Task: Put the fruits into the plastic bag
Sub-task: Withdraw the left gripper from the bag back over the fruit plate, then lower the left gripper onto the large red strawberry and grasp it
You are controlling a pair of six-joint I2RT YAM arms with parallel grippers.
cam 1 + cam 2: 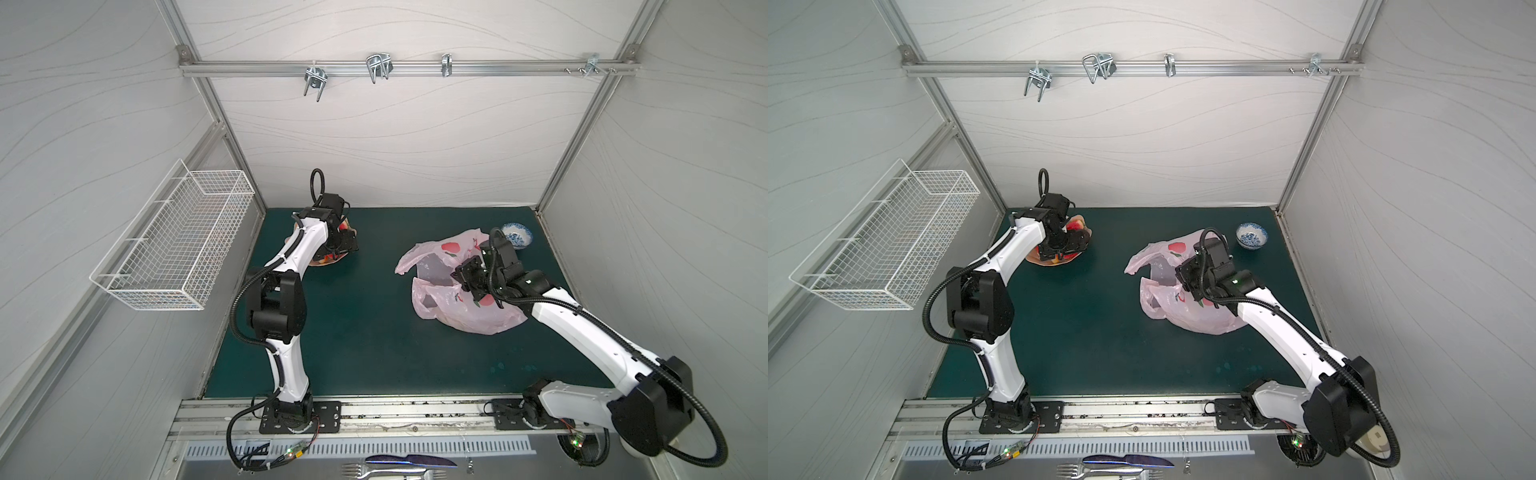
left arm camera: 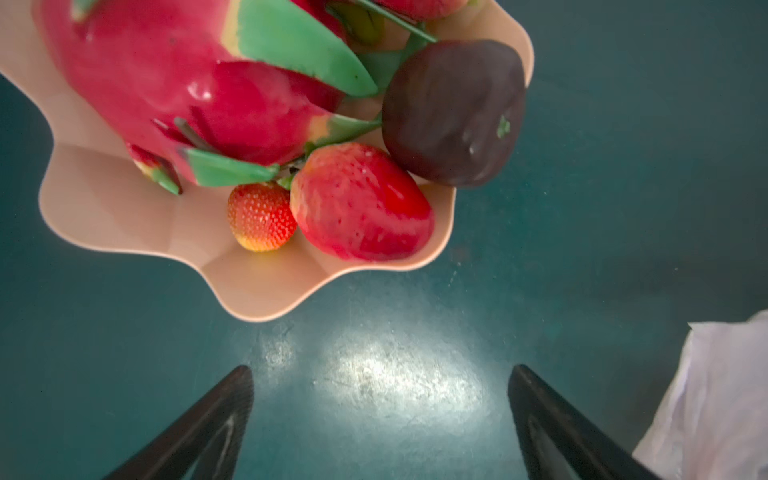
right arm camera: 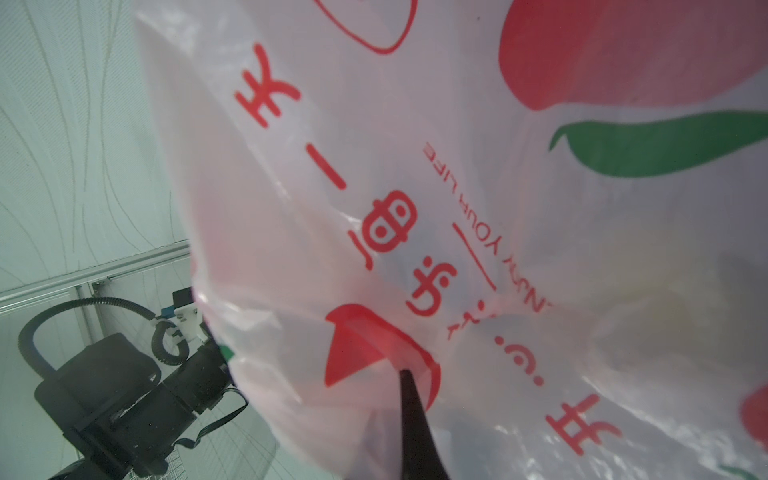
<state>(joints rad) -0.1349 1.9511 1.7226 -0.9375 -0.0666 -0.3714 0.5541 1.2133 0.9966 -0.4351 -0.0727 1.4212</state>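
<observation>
Firstly, the surface: a dark green desk point(image 1: 374, 353), scuffed and glossy in patches, boxed in by pale grey panels on an aluminium frame. A white wire basket point(image 1: 174, 249) hangs on the 9 o'clock wall. A rail with metal hooks point(image 1: 377, 68) crosses the 12 o'clock wall. A fork point(image 1: 365, 471) and a knife point(image 1: 411, 460) lie off the mat at 6 o'clock, and a blue-and-white bowl point(image 1: 516, 235) stands at 2 o'clock.

Left pincer point(image 2: 380, 374): jaws spread wide, nothing between them, hanging over bare desk just beside the peach dish point(image 2: 257, 291) at 10 o'clock. The fruits lie in that dish: a dragon fruit point(image 2: 166, 83), a dark brown round one point(image 2: 453, 112), a red piece point(image 2: 361, 203) and a small strawberry point(image 2: 259, 216).

Right pincer point(image 3: 406, 376): clenched on the film of the plastic bag point(image 1: 469, 318) near its mouth. The bag lies crumpled at 3 o'clock.

Markings: red characters on the bag, seen through the film. The words "YOUR LIFE" are legible; the rest is not read with confidence. Prints of red fruit with green leaves also noted.
</observation>
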